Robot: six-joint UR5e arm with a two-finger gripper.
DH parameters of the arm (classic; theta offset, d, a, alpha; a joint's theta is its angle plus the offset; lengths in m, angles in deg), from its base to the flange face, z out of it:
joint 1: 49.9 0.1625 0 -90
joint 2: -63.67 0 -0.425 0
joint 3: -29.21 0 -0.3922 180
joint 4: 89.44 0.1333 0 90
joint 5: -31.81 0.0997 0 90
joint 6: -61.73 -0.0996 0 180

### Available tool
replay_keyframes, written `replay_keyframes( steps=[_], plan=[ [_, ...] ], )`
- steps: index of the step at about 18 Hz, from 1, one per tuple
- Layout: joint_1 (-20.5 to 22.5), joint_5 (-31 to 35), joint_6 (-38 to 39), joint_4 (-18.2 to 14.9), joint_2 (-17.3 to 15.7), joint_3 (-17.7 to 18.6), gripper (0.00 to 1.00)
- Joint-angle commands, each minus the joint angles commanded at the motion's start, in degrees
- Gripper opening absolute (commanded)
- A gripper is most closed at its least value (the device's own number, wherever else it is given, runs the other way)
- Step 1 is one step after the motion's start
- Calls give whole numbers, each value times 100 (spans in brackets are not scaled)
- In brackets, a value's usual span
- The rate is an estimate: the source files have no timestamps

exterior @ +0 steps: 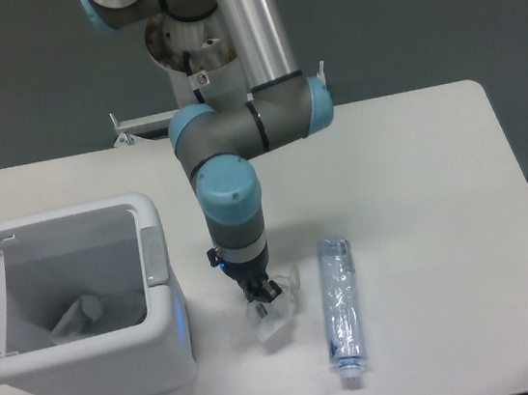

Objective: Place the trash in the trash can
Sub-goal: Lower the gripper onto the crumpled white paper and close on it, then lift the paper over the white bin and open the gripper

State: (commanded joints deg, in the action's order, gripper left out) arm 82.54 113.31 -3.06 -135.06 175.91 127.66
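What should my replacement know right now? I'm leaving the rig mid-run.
Gripper: down at the table, on a crumpled wad between bin and bottle; whether it is closed on it can't be told.
Bin: lid open, something pale already lying inside.
Bottle: lying flat on the table, right of the gripper, untouched.
Left: get the wad into the bin, then the bottle.

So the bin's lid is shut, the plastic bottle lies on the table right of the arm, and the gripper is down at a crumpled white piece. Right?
Not quite: the trash can has its lid flipped open, as the fixed camera shows, with its grey inside visible. The rest holds: the bottle lies on the table right of the arm, and the gripper is down at the white piece.
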Motion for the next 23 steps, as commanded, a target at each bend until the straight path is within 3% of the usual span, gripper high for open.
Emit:
replay_keyframes(
  steps=[6,10,16,18,21,23],
  plan=[
    [308,-897,1195,-9,-54,-888,0],
    [589,-2066,2838,-26,-202,-1468,0],
    [467,-2805,4359,-44,-1019,-1390,0],
    [134,-2859,4632,-62,-1336,-1241,0],
    [-201,-2815,4747,-9,-1538,-872,0],
    [-359,-2815,4712,-9,-1556,-828,0]
  ],
)
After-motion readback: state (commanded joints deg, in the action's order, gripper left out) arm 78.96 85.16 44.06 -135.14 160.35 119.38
